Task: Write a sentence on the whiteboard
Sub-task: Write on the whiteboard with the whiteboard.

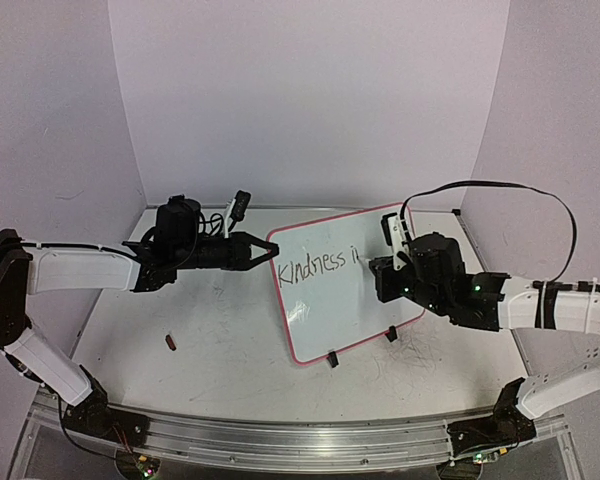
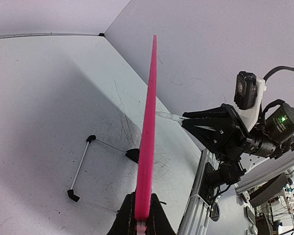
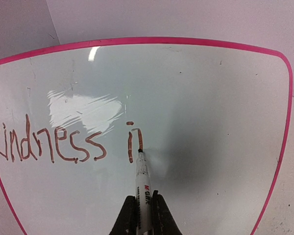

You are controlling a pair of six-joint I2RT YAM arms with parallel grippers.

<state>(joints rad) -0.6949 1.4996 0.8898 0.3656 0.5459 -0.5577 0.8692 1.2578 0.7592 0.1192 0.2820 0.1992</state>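
Observation:
The whiteboard (image 1: 345, 290) with a pink-red rim stands tilted on two black clip feet at the table's middle. My left gripper (image 1: 270, 252) is shut on its left rim, seen edge-on in the left wrist view (image 2: 148, 147). The board fills the right wrist view (image 3: 196, 98). The sentence (image 3: 63, 144) reads "Kindness i" plus a first stroke of a further letter; it also shows in the top view (image 1: 320, 265). My right gripper (image 3: 143, 218) is shut on a white marker (image 3: 142, 183), its tip touching the board at that stroke.
A small dark red cap-like object (image 1: 170, 343) lies on the scuffed white table (image 1: 180, 310) at front left. Purple walls close the back and sides. A metal rail (image 1: 300, 440) runs along the near edge. The right arm (image 2: 235, 132) shows in the left wrist view.

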